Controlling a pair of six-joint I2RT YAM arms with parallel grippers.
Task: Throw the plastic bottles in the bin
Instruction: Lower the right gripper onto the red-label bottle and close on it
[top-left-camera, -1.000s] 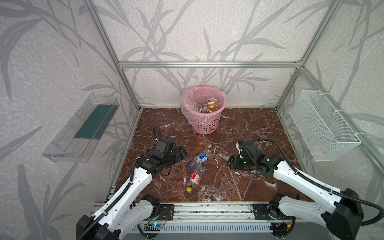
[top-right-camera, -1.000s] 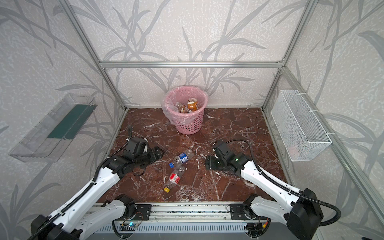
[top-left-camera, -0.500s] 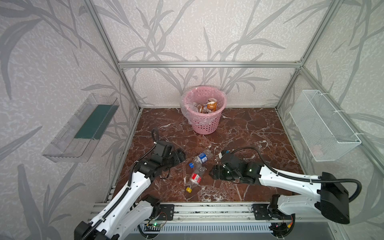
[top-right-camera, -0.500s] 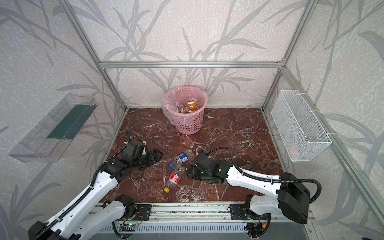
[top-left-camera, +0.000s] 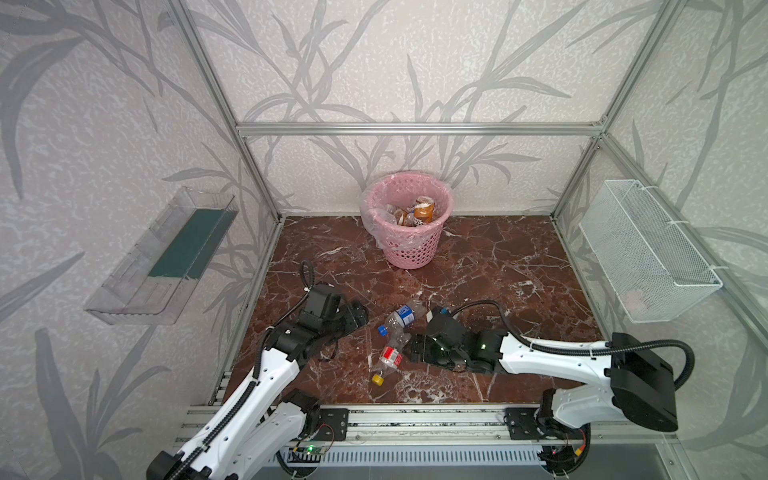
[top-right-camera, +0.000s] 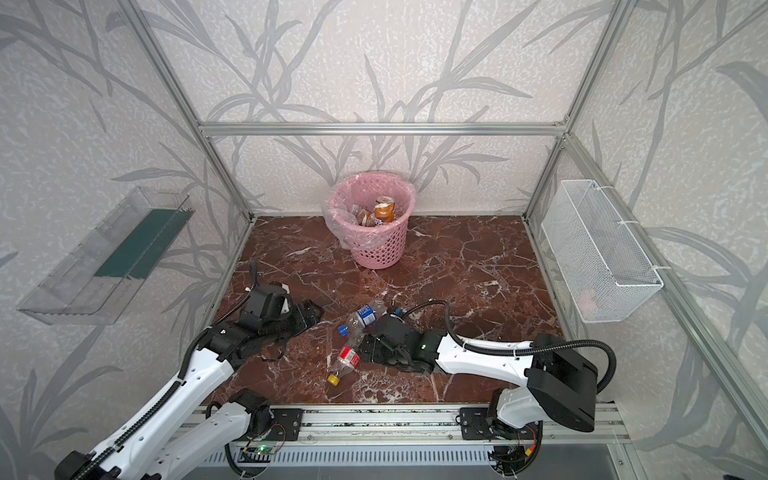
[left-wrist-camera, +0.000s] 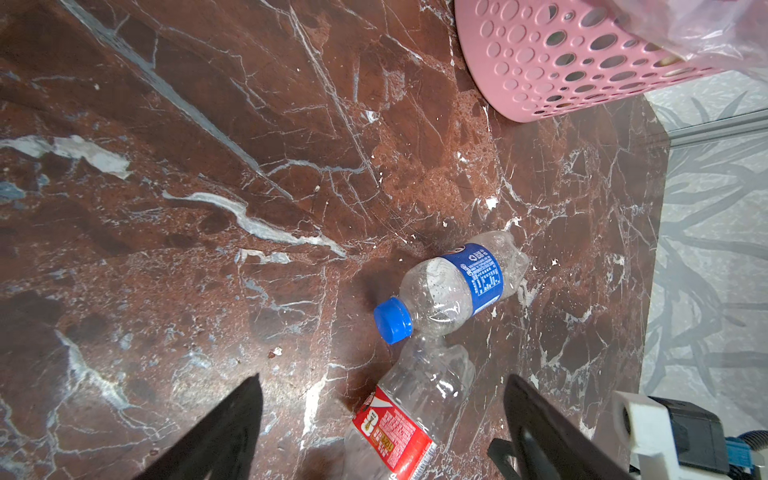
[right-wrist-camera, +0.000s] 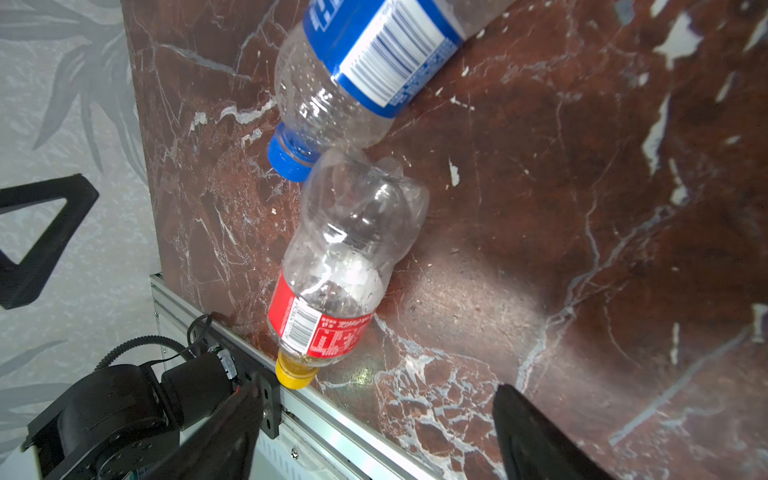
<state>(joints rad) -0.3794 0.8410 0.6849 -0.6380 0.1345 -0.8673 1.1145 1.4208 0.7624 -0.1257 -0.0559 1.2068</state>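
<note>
Two plastic bottles lie touching on the marble floor. One is clear with a blue label and blue cap (top-left-camera: 401, 318) (top-right-camera: 362, 316) (left-wrist-camera: 453, 286) (right-wrist-camera: 353, 70). The second, with a red label and yellow cap (top-left-camera: 388, 357) (top-right-camera: 345, 358) (left-wrist-camera: 407, 419) (right-wrist-camera: 336, 270), lies nearer the front. The pink bin (top-left-camera: 409, 245) (top-right-camera: 376, 249) (left-wrist-camera: 561, 62) stands at the back and holds several bottles (top-left-camera: 424, 210). My left gripper (top-left-camera: 359, 318) (top-right-camera: 311, 311) (left-wrist-camera: 384, 378) is open, just left of both bottles. My right gripper (top-left-camera: 413, 351) (top-right-camera: 365, 349) (right-wrist-camera: 376, 387) is open, low beside the red-label bottle's right side and holding nothing.
A clear acrylic tray (top-left-camera: 166, 257) hangs on the left wall and a white wire basket (top-left-camera: 648, 253) on the right wall. An aluminium rail (top-left-camera: 415, 419) runs along the floor's front edge, close to the yellow cap. Frame posts stand at the corners.
My right arm has swung left across the floor to the bottles and its jaws have widened. The left arm has shifted only slightly. The bottles have not moved.
</note>
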